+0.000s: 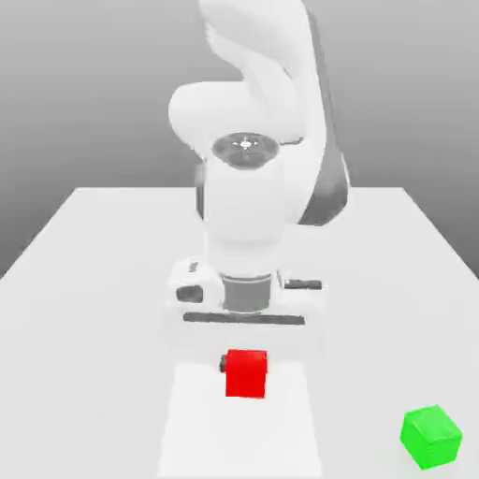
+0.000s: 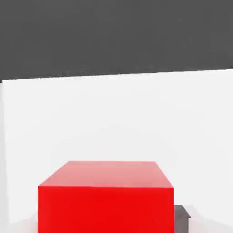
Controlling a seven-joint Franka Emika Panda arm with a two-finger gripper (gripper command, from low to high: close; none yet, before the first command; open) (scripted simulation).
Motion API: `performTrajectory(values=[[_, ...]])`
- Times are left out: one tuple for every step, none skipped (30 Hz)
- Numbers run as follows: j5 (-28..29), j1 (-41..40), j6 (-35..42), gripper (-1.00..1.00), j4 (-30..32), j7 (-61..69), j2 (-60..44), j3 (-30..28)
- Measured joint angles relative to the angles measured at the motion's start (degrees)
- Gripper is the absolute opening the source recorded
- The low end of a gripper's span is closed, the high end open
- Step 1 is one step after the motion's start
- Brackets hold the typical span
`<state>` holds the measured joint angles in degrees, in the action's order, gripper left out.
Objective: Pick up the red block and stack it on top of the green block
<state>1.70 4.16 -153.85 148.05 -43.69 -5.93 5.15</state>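
Observation:
The red block (image 1: 246,372) is held clear of the white table just under the hand, in the lower middle of the exterior view. My gripper (image 1: 246,365) points straight down over it, with its fingers against the block's sides, shut on it. In the hand view the red block (image 2: 106,198) looms close, and a dark grey finger (image 2: 182,217) presses against one side of it. The green block (image 1: 431,437) lies by itself on the table, well off to the exterior view's right of the red one and nearer the camera.
The white table (image 1: 94,281) stretches wide on both sides of the arm. The arm's bulky white links (image 1: 248,187) rise behind the hand. A grey backdrop lies beyond the table's far edge.

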Motion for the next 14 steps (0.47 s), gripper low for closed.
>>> performTrajectory(values=[[0.5,1.3,1.2,-1.0,-2.0,1.8,-0.8,1.4],[1.0,2.7,2.4,-1.0,-4.0,3.6,-1.7,2.9],[1.5,4.0,3.6,-1.0,-5.9,5.2,-2.5,4.4],[2.0,5.2,4.6,-1.0,-7.7,6.8,-3.3,5.8],[2.5,6.4,5.7,-1.0,-9.4,8.3,-4.0,7.3],[3.4,7.7,6.2,-1.0,-11.3,9.5,-5.4,8.6],[4.4,8.6,5.5,-1.0,-12.3,9.8,-7.2,8.9],[5.4,9.3,4.2,-1.0,-12.8,9.5,-9.2,8.8],[6.5,10.0,2.6,-1.0,-13.2,9.0,-11.2,8.3],[7.5,10.6,0.8,-1.0,-13.4,8.4,-13.3,7.7],[8.1,11.0,-0.2,1.0,-13.6,8.0,-14.4,7.3],[8.1,11.0,-0.2,1.0,-13.6,8.0,-14.4,7.3],[8.1,11.0,-0.2,1.0,-13.6,8.0,-14.4,7.3],[8.1,11.0,-0.2,1.0,-13.6,8.0,-14.4,7.3]])
